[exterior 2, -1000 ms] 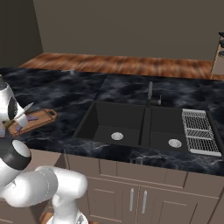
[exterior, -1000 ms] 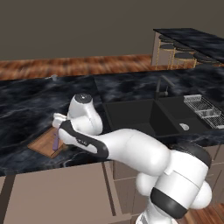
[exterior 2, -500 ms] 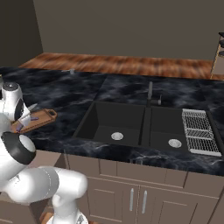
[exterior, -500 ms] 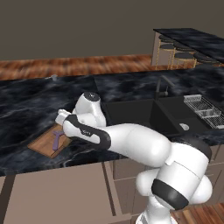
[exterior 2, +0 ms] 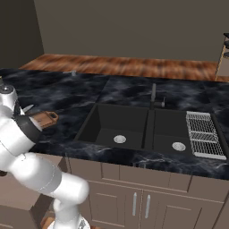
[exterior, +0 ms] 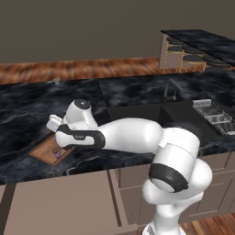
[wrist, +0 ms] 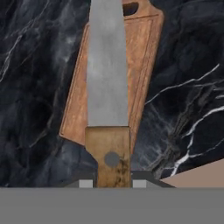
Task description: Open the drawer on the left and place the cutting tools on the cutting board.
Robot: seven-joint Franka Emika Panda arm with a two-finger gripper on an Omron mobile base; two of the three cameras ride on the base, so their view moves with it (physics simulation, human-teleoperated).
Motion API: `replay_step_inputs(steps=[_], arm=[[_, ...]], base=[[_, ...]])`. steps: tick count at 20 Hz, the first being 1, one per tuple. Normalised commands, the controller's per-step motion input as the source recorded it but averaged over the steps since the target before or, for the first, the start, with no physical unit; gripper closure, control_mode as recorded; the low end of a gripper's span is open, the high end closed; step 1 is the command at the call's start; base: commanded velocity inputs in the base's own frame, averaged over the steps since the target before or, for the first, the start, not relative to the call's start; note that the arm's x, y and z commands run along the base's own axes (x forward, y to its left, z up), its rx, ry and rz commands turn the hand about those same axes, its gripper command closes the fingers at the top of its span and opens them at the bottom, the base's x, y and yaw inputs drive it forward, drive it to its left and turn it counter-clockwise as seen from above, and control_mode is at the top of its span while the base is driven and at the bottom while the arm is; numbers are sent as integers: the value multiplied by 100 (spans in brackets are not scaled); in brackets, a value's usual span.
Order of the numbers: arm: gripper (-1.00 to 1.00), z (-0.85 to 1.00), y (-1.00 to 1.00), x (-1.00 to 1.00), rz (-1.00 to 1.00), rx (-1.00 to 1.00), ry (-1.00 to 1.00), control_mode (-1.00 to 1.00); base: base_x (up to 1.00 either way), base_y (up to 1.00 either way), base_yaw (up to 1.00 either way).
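My gripper (wrist: 112, 183) is shut on the brown wooden handle of the knife (wrist: 107, 78). Its silver blade points out over the wooden cutting board (wrist: 144, 65), above the board's length. In the left base view the cutting board (exterior: 42, 152) lies on the dark counter near its front edge, under my hand. The small purple peeler (exterior: 58, 155) rests on it. From the right base view the board's notched end (exterior 2: 44, 119) peeks out beside my arm. A taupe panel, the drawer (exterior: 55, 202), sits below the counter edge; I cannot tell how far out it stands.
The black marble counter (exterior: 27, 114) stretches left and back. A double sink (exterior 2: 120, 129) with a faucet (exterior 2: 153, 95) and a wire rack (exterior 2: 203, 134) lies to the right. Cabinet doors with vertical handles (exterior 2: 134, 203) stand below the sink.
My arm has swung further left and its elbow has risen higher, with the knife still in the gripper. The board and the peeler have stayed put.
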Motion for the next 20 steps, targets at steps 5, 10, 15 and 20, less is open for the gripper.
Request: replay_step_inputs(steps=[5, 10, 15, 20], arm=[[100, 0, 43, 26, -4, 0, 6, -100], [100, -2, 0, 10, 0, 0, 4, -100], [100, -20, 3, 18, 0, 0, 1, -100], [100, -29, 1, 14, 0, 0, 0, -100]], base=[[0, 0, 0], [0, 0, 0], [0, 0, 0], [0, 0, 0]])
